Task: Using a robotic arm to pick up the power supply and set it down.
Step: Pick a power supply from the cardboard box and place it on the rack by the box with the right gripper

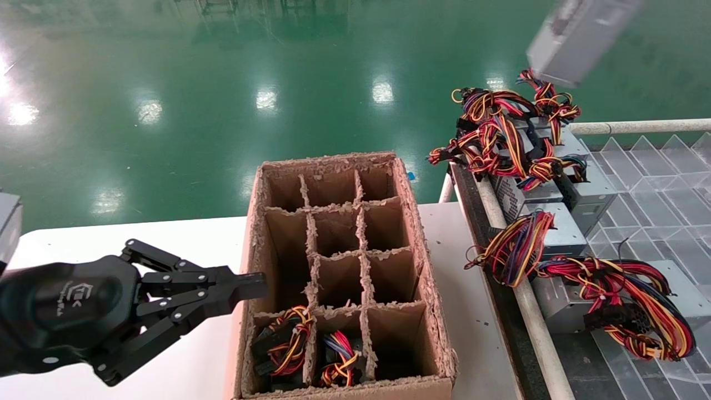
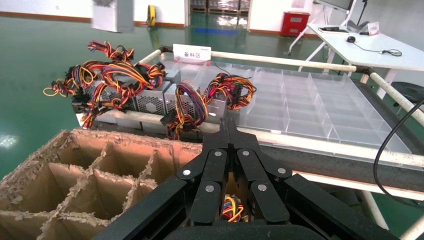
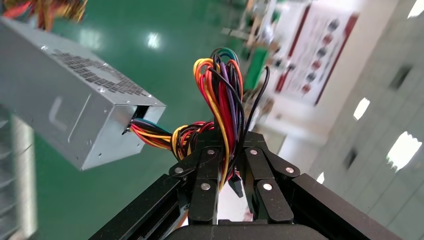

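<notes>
- The power supply, a grey sheet-metal rectangular box with a perforated vent face, hangs tilted in the air at the far right of the head view, above the other units; its bundle of red, yellow, orange and black wires runs up into the right gripper, whose jaws are clenched on those wires.
- A white counter carries a brown cardboard box with frayed dividers; two of its nearest cells hold wired units.
- To the right, a clear plastic partitioned tray has several grey supplies with coloured wire bundles along its near side.
- The black linkage-finger left gripper hovers over the counter at the box's left wall, jaws pressed together, empty.
</notes>
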You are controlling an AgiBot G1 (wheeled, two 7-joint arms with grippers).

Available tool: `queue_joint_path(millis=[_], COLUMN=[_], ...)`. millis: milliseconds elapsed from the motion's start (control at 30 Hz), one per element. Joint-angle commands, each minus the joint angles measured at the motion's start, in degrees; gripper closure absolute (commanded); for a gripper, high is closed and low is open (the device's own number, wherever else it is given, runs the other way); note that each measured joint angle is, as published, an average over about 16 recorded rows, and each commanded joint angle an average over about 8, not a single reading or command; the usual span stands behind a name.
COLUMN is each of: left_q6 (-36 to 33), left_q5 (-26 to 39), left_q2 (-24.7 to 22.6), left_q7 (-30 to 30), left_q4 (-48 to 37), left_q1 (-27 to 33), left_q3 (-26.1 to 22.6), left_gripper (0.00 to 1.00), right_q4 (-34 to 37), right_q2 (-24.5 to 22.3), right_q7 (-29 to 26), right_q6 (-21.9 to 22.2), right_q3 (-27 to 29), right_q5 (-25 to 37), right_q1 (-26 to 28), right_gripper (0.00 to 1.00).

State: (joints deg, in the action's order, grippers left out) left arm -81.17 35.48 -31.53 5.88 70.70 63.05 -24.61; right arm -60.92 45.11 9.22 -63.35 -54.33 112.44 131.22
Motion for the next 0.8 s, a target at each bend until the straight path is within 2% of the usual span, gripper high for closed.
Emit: queue_joint_path(millis=[33, 233, 433, 600, 800], left_q6=[0.0, 0.0, 0.0, 0.0, 0.0], left_q5=[0.0, 0.0, 0.0, 0.0, 0.0], left_q2=[0.0, 0.0, 0.0, 0.0, 0.0], left_q7=[0.0, 0.0, 0.0, 0.0, 0.0], left_q4=[0.0, 0.0, 0.0, 0.0, 0.0], left_q1=[0.0, 0.0, 0.0, 0.0, 0.0], left_q3=[0.0, 0.0, 0.0, 0.0, 0.0], left_gripper=[1.0, 1.0, 1.0, 1.0, 1.0], right_q4=[-0.69, -1.3, 0.57, 4.03, 10.44], right_q2=[-2.16, -6.84, -8.78, -8.11, -5.12], right_q7=[-0.96, -4.29, -5.78, -5.27, -3.02], right_q6=[-0.73, -2.04, -1.04, 2.53, 9.16], right_q3=[-0.13, -0.2, -0.6, -1.0, -0.8], right_q5=[1.05, 2.11, 1.26, -0.64, -3.21], right_q1=[-0.07, -1.7, -5.52, -10.38, -15.45], right_gripper=[1.0, 1.0, 1.0, 1.0, 1.0])
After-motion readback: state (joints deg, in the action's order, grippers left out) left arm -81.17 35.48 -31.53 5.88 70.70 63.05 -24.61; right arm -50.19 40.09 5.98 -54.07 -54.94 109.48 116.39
